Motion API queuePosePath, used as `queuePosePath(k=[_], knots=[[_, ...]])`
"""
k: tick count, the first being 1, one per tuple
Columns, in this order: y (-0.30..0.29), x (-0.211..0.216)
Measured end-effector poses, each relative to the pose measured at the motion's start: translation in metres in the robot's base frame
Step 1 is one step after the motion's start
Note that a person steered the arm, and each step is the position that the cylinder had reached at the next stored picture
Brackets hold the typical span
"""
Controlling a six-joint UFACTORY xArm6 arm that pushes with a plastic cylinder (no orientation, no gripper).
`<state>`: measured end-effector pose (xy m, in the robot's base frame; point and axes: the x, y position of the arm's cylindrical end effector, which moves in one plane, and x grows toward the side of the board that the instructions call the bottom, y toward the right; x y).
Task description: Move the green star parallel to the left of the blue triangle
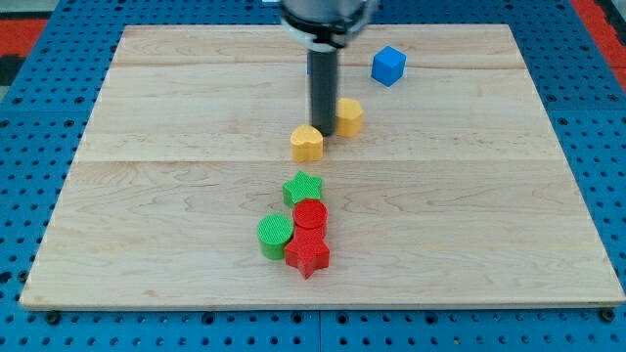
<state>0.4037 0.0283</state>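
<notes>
The rod's tip (322, 133), a bare pusher holding nothing, is standing between two yellow blocks; the green star (302, 187) is lying untouched below, touching a red cylinder (310, 216). Approach pending; blue triangle mostly hidden behind the rod.

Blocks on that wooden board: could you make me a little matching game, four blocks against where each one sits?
Blocks:
1. blue cube
2. green star
3. red star
4. yellow heart

Places:
A. lowest in the cluster
B. just left of my tip
C. near the view's top, right of the rod
D. top of the cluster, touching the red cylinder

Pairs: 1-C, 2-D, 3-A, 4-B
</notes>
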Motion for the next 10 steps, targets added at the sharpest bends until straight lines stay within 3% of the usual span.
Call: queuePosePath(k=[1, 2, 5, 7, 9, 10], knots=[[0.004, 0.007], [0.02, 0.048], [-0.013, 0.105], [-0.122, 0.1], [-0.205, 0.049], [-0.22, 0.033]])
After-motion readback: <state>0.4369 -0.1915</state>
